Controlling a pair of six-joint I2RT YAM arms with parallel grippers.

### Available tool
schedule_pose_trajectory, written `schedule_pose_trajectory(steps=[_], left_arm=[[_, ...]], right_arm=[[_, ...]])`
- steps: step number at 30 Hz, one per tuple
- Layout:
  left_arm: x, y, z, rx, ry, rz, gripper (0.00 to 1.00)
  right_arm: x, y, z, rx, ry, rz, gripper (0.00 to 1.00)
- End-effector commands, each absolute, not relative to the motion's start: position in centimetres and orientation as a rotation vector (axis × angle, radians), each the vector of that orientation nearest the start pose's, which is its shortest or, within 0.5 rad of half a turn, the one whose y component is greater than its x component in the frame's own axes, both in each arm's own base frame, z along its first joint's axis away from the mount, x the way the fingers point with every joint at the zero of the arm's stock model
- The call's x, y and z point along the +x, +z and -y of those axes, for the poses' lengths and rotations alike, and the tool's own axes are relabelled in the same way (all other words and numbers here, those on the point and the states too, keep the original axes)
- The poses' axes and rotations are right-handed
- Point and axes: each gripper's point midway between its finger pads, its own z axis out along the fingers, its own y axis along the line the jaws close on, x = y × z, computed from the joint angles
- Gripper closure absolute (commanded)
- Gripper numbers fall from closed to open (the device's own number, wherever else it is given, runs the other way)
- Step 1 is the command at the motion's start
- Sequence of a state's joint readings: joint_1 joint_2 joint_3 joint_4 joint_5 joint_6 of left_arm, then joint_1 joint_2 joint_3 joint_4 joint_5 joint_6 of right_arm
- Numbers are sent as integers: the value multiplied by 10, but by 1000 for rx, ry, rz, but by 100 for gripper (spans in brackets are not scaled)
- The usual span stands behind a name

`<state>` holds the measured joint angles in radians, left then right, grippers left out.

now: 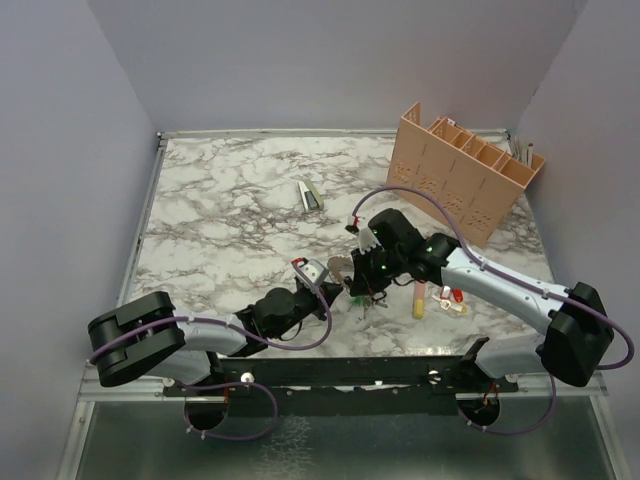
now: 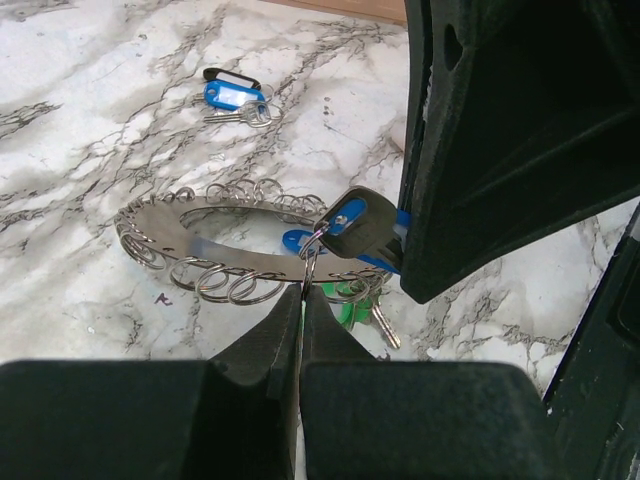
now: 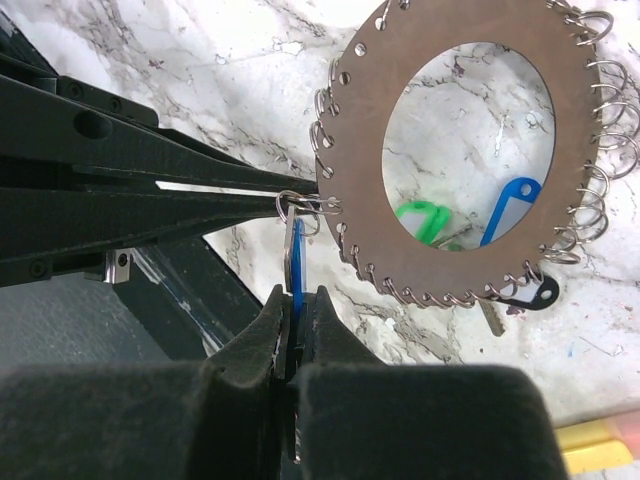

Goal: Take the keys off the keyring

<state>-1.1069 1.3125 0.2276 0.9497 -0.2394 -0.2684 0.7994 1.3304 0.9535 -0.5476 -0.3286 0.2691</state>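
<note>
- The large flat grey-silver metal keyring (image 3: 365,215), its rim hung with small wire rings (image 2: 228,288), sits mid-table toward the front edge, between both grippers; whether it rests on the marble tabletop (image 1: 230,210) I cannot tell
- The right gripper (image 3: 297,305) is clamped on a blue-headed metal key (image 2: 358,228); the left gripper (image 2: 302,300) is pinched tight on the thin split ring (image 3: 296,205) joining that key to the band
- Only the right wrist view looks through the open centre, to a green key head (image 3: 425,220) and a blue key head (image 3: 512,205) beneath; only the left wrist view shows a blue-tagged bunch (image 2: 232,96) farther back
- Only the top view shows the whole peach slotted plastic organiser (image 1: 450,170) at the back right corner; thin pale strips (image 1: 525,152) stand at its right end; the other slots cannot be read
</note>
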Motion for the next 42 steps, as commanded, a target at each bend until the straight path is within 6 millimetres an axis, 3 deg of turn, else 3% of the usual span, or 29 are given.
schedule_pose_trajectory(steps=[1, 29, 42], left_arm=[[187, 108, 302, 545, -796, -1670, 100], [184, 118, 299, 536, -794, -1634, 100], [195, 110, 287, 434, -733, -1688, 100]], right_arm=[[179, 126, -269, -821, 744, -2509, 99], [184, 94, -269, -853, 677, -2633, 100], [178, 108, -264, -829, 700, -2593, 100]])
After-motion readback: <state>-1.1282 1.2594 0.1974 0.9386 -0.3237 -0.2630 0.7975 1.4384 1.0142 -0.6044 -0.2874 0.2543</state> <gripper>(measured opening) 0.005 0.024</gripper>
